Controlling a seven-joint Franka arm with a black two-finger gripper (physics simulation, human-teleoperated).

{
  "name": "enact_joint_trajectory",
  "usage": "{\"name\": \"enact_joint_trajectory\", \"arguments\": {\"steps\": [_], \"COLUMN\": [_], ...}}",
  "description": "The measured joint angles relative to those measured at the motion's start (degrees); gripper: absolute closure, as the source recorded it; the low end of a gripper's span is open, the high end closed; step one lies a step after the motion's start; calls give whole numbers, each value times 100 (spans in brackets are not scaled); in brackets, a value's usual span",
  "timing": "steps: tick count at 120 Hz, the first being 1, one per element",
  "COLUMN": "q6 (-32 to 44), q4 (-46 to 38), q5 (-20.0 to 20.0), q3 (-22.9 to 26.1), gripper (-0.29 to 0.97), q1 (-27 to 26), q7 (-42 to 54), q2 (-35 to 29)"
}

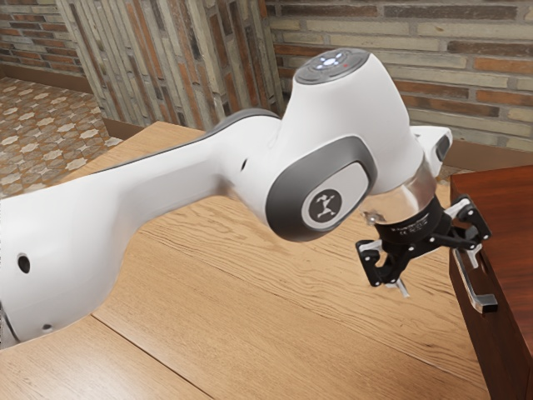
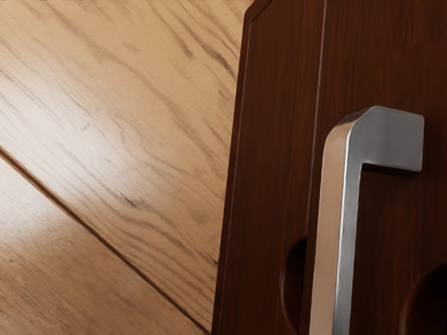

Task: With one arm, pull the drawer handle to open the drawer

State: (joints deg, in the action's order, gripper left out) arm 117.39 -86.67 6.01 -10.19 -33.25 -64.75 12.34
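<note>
Brushed-metal drawer handle, a straight bar on two short posts, sits at the lower right of the exterior view. It is mounted on the dark reddish-brown wooden drawer front, which stands on the pale oak-plank worktop. Just beside the handle, up and to the left of it, hangs the black two-finger gripper. Its fingers are spread apart and grip nothing. From the wrist view the bar sits off to the right, not yet between them, and neither one touches it.

To my eye the grasp is the step in hand. The hand should ease in until the bar lies well inside the fingers, near its middle, then close squarely across it. The pull should run straight out from the drawer front, not sideways, or the bar may slip. Behind, the white jointed arm stretches back toward the lower left of the exterior view.
</note>
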Motion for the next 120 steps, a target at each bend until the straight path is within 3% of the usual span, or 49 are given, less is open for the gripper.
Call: {"name": "enact_joint_trajectory", "arguments": {"steps": [42, 72, 120], "q6": [17, 53, 198], "q4": [72, 59, -8], "q5": [18, 61, 64], "q3": [0, 0, 3], "gripper": [0, 19, 27], "q1": [45, 24, 32], "q7": [353, 532, 697], "q2": [114, 163, 193]}}
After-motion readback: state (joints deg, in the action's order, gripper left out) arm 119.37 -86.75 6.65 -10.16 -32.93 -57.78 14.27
